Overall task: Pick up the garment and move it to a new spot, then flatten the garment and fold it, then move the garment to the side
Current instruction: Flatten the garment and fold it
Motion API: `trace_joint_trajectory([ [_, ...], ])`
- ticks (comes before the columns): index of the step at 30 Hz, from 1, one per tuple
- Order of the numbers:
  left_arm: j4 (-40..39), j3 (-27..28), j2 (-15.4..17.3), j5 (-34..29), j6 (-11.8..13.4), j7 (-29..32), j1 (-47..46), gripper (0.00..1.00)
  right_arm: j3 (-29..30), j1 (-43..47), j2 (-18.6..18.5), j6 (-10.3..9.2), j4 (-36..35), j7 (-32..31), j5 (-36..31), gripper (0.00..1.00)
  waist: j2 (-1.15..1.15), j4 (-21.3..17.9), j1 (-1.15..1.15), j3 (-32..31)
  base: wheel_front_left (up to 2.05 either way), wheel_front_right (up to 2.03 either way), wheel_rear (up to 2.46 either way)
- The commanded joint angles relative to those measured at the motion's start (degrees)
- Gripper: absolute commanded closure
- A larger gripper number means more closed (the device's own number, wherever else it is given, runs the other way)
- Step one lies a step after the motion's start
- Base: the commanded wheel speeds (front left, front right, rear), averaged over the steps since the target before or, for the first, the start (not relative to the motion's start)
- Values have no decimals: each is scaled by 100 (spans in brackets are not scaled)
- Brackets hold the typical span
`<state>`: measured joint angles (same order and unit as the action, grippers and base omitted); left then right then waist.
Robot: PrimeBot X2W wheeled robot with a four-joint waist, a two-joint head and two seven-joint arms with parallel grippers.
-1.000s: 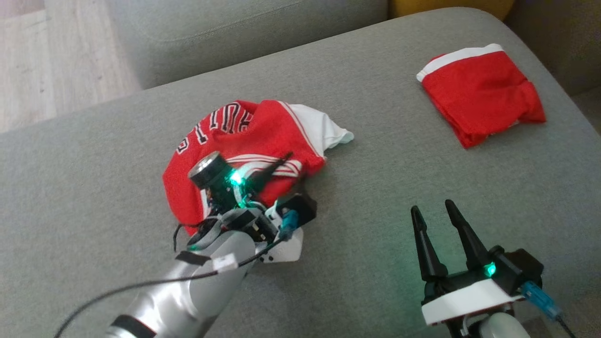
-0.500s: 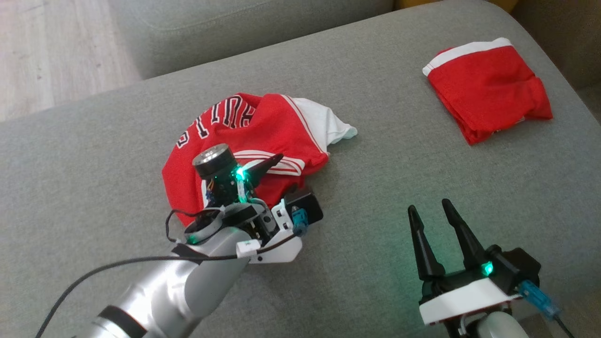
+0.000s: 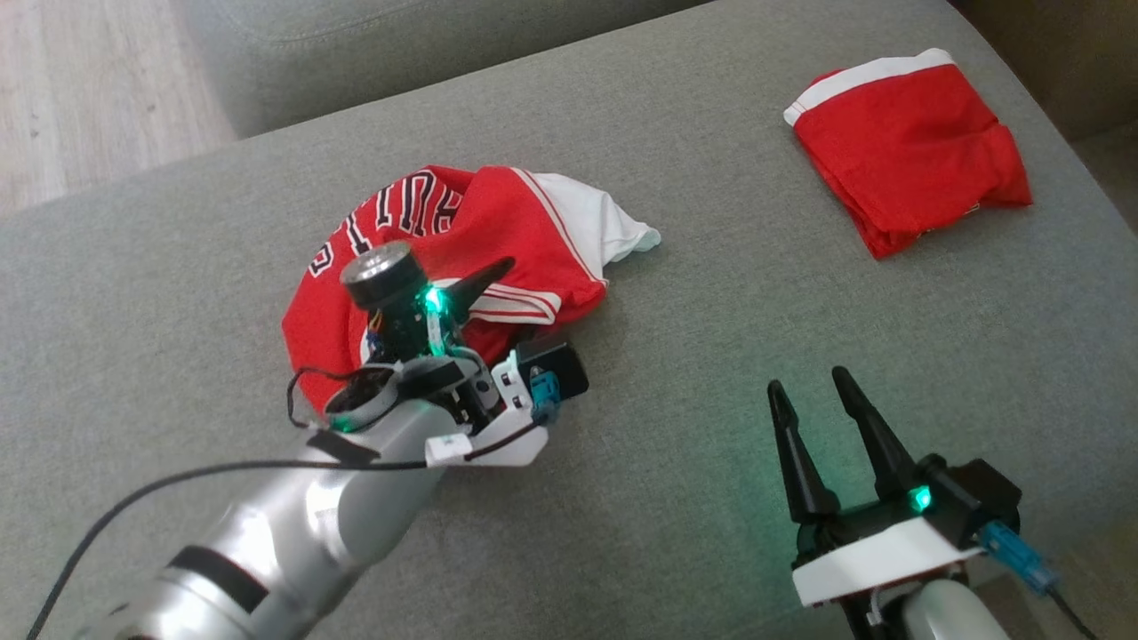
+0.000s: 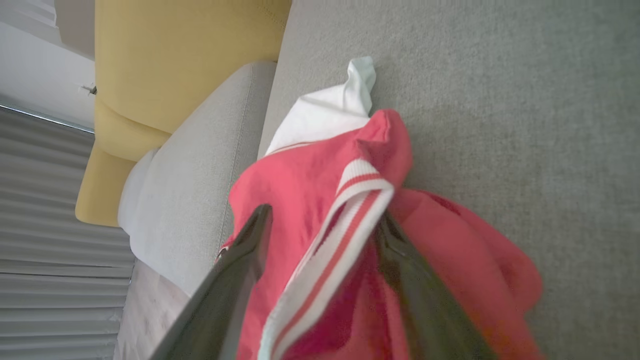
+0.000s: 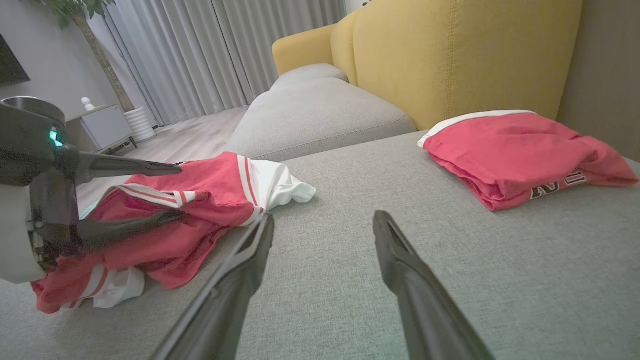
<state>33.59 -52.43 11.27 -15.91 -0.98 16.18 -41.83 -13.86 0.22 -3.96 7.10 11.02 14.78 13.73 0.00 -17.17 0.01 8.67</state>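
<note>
The crumpled red garment lies on the sofa; the left fingers stand apart astride its striped hem, the right fingers apart over bare cushion. Lifting away could snag that hem and drag the heap

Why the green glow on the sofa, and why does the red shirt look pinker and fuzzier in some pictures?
Head view: a green lamp on the right gripper tints the sofa beside it. Left wrist view: the garment looks washed-out pink and blurs near the lens, as does the left gripper. Right wrist view: sharp, but the wide lens stretches the fingers.
</note>
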Motion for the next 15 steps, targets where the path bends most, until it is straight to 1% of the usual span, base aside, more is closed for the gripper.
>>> trace_joint_trajectory([
  [1,-94,148,14,41,58,-88,-413,0,-135,-241,-73,39,-160,22,46,0,0,-10,-1,9,0,0,0],
  [3,26,124,-65,70,54,-222,-494,0,-144,-247,-81,39,-159,22,39,0,0,-26,-1,17,0,0,0],
  [4,95,113,-104,82,55,-269,-532,47,-149,-250,-87,39,-153,22,37,0,0,-36,-1,15,0,0,0],
  [5,163,97,-136,95,41,-316,-566,70,-160,-255,-91,39,-145,22,35,0,0,-50,-1,8,0,0,0],
  [6,229,85,-159,117,17,-365,-590,100,-170,-258,-93,39,-135,22,33,0,0,-65,-1,-3,0,0,0],
  [8,355,71,-206,173,-26,-438,-630,100,-169,-258,-94,39,-120,22,26,0,0,-93,-1,-42,0,0,0],
  [11,370,109,-337,285,-28,-706,-784,100,-145,-230,-90,39,-108,22,19,0,0,-106,-1,-121,0,0,0],
  [12,370,109,-337,285,-28,-706,-784,100,-145,-230,-90,39,-108,22,19,0,0,-106,-1,-121,0,0,0],
  [15,300,238,-467,433,-56,-978,-1149,100,-141,-204,-81,39,-96,22,11,0,0,-100,-1,-194,0,0,0],
])
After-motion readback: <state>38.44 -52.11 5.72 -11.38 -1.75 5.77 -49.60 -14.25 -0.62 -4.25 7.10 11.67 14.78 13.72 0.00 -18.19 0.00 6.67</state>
